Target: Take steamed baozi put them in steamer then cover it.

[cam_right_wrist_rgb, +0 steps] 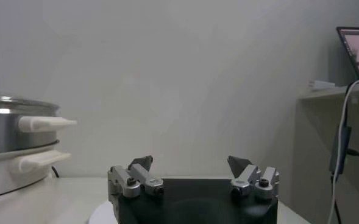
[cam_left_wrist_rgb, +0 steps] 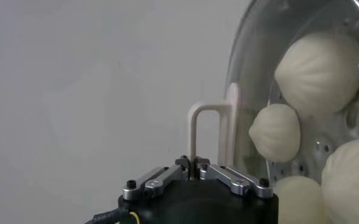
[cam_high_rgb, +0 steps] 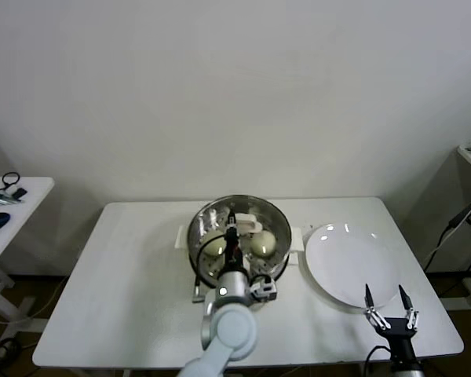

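The left gripper [cam_left_wrist_rgb: 195, 163] is clamping the white oblong handle of the clear glass cover [cam_left_wrist_rgb: 252, 55], sitting on the shiny round steamer [cam_high_rgb: 206, 222] with pleated baozi [cam_left_wrist_rgb: 318, 72] inside. The right gripper [cam_high_rgb: 388, 300] is hanging open over the plate [cam_high_rgb: 345, 255].

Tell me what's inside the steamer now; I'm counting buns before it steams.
Through the glass cover, held by the left hand on its handle, four baozi lie on the perforated tray of the steamer. In the head view, the arm hides some.
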Available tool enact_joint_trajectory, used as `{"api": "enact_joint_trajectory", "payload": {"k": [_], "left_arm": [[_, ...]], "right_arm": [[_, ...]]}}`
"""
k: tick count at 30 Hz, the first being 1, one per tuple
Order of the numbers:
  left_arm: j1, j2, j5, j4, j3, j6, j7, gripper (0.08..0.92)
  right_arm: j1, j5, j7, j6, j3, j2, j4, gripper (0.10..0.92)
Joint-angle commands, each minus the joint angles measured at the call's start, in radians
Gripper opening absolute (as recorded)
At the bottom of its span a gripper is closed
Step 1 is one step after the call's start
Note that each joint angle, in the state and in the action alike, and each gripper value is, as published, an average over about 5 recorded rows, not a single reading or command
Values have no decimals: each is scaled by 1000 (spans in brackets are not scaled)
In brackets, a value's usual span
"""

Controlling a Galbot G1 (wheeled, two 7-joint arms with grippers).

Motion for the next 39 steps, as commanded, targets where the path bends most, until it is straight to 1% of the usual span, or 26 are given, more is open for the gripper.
{"api": "enact_joint_trajectory", "payload": {"k": [1, 13, 16, 19, 24, 28, 33, 36, 39], "left_arm": [[-2, 4, -3, 9, -6, 2, -5, 144], [4, 22, -12, -5, -6, 1, 9, 145], [5, 26, -22, -13, -5, 1, 8, 176], [4, 30, -31, -25, -2, 1, 7, 252], [1, 43, -69, -71, 11, 6, 19, 416], [5, 69, -126, -131, 31, 14, 29, 529], [42, 109, -175, -208, 42, 5, 12, 676], [79, 126, -206, -252, 37, -17, -33, 758], [107, 128, -308, -290, 4, -54, -129, 809]], "right_arm": [[-4, -3, -3, 1, -2, 2, 4, 823], [-8, -4, -7, 2, 0, 2, 11, 823], [-7, -3, -7, 1, -2, 2, 12, 823], [-6, -4, -8, 1, -5, 1, 11, 823], [-5, -4, -12, -2, -8, 0, 12, 823], [-5, -4, -16, -7, -10, -2, 12, 823], [-3, -4, -30, -26, -13, -4, 14, 823], [-2, 1, -35, -49, -20, -5, 18, 823], [-3, 27, -7, -57, -32, -3, 29, 823]]}}
